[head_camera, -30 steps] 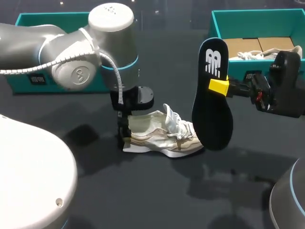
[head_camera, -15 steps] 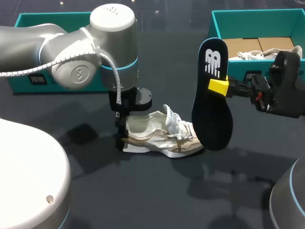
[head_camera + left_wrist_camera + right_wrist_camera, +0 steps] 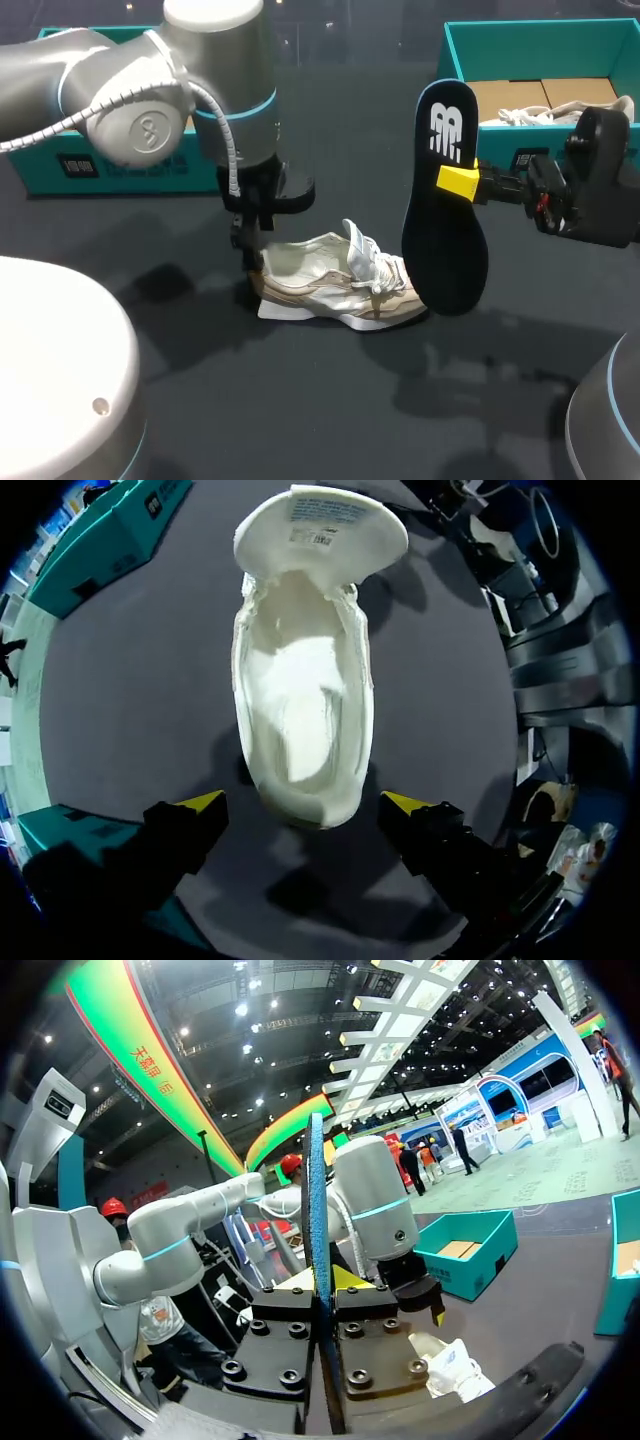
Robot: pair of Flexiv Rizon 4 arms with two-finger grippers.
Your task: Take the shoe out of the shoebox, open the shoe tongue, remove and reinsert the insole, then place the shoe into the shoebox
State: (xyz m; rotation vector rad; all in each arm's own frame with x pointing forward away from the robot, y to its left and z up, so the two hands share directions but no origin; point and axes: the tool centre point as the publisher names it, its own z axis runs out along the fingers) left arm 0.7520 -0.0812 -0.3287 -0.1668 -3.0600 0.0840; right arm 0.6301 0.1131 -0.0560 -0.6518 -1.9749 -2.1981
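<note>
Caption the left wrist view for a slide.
Open left gripper hovers over the heel of the shoe, tongue folded forward.

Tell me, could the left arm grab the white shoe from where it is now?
Probably yes. The left gripper hangs open over the heel of the shoe, a finger on each side, with nothing between. The insole, held by the right gripper, stands at the toe end, out of its way.
</note>
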